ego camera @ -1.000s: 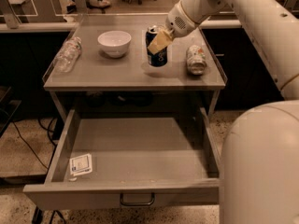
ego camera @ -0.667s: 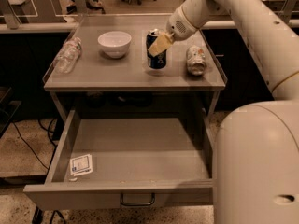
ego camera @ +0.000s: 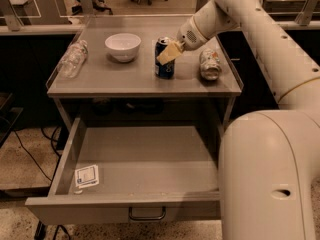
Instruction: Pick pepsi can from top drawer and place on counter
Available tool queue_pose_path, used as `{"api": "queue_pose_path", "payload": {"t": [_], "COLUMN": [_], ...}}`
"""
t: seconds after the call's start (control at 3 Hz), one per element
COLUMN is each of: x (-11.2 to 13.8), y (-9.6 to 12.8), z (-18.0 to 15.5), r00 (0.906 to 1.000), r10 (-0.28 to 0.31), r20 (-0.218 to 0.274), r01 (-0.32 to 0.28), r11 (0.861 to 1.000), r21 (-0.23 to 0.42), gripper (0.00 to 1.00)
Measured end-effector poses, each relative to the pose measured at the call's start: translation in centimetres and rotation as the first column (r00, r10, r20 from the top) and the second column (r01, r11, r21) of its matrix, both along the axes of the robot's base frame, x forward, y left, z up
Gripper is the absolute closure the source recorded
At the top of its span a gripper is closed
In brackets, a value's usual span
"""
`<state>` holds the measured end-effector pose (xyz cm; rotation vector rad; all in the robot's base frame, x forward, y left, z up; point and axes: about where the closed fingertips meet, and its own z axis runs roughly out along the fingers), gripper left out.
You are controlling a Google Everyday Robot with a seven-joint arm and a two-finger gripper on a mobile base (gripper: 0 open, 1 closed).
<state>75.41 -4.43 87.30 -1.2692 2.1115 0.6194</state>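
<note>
Since the can stands upright on the counter, out of the open drawer, we judge little remains, though we cannot tell if the gripper at its top holds it.

On the surface a bottle lies at the left edge, with a bowl to its right, further back. The soda can stands upright near the middle, and a second can lies on its side to the right. The gripper is against the soda can's upper part. Below and in front, the drawer is pulled out, with a small packet in its front left corner.
</note>
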Motion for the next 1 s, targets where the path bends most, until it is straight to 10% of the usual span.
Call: {"api": "queue_pose_path", "payload": {"t": [0.33,1.0], "x": [0.05,0.06], "y": [0.01,0.02], "z": [0.24,0.24], "r00": [1.0,1.0], "r10": [0.0,0.001], "r20": [0.001,0.0], "r01": [0.0,-0.001], "r11": [1.0,1.0], "r21": [0.002,0.002], "gripper": [1.0,0.59]}}
